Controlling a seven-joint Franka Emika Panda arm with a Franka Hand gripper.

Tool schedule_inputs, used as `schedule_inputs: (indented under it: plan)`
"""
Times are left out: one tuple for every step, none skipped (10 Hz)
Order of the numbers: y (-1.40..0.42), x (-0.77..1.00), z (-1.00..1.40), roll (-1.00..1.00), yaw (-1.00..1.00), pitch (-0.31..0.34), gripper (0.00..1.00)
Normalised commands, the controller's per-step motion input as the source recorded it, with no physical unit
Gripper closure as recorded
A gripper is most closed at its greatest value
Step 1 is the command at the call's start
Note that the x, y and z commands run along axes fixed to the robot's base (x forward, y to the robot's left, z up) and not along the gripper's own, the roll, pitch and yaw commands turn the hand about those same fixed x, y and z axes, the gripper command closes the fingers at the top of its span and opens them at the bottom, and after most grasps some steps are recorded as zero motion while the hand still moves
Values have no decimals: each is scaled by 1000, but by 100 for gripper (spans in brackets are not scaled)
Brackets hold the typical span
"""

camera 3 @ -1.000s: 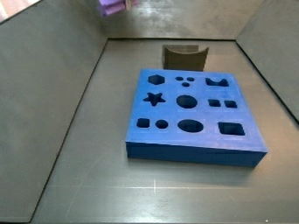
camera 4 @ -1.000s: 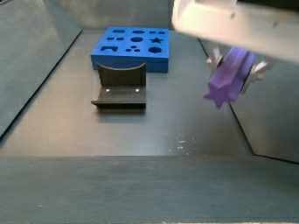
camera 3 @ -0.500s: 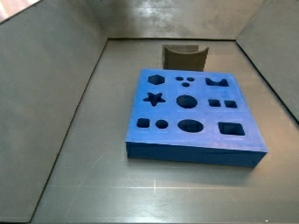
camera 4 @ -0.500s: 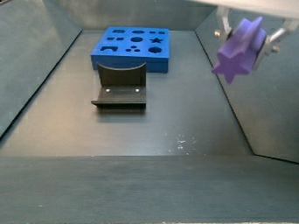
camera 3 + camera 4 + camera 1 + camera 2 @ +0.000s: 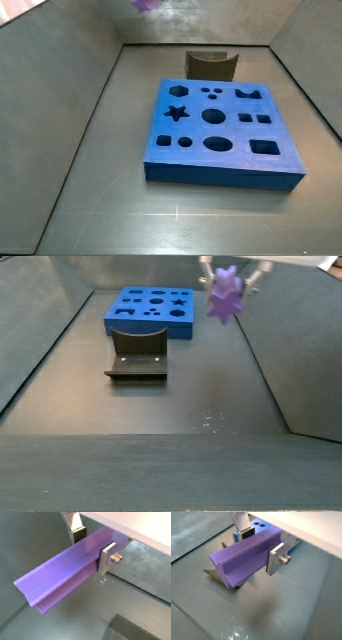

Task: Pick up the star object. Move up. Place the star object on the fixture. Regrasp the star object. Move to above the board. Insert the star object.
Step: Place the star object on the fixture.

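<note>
My gripper (image 5: 91,543) is shut on the star object (image 5: 63,574), a light purple long prism with star-shaped ends, held high above the floor. It shows in both wrist views (image 5: 241,558), with a silver finger (image 5: 275,559) on each side. In a side view the star object (image 5: 225,294) hangs at the top, to the right of the blue board (image 5: 151,312). In a side view only a purple trace (image 5: 144,4) shows at the top edge. The dark fixture (image 5: 138,362) (image 5: 210,65) stands on the floor in front of the board, and also shows behind the board.
The blue board (image 5: 221,131) has a star-shaped hole (image 5: 174,113) among circles and squares. Grey walls (image 5: 60,60) enclose the dark floor (image 5: 160,406). The fixture (image 5: 218,576) peeks out below the star object in a wrist view.
The gripper has risen with the star object and moved away toward the board, so it looks smaller and higher in the side view. Board and fixture have not moved.
</note>
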Motion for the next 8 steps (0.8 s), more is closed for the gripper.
schedule_inputs:
  plan:
    - [-596,1000,-68,205,576,-29,100]
    - [-528,1000,-64,147,328,-13,100]
    - [-480,1000,-66,114,198,-9,100]
    - [-438,1000,-64,103,125,-4,100]
    - [-389,1000,-61,114,79,8,100]
    - [-345,1000,-59,124,60,20,100]
    - [-307,1000,-56,134,50,31,100]
    - [-265,1000,-52,147,47,48,100]
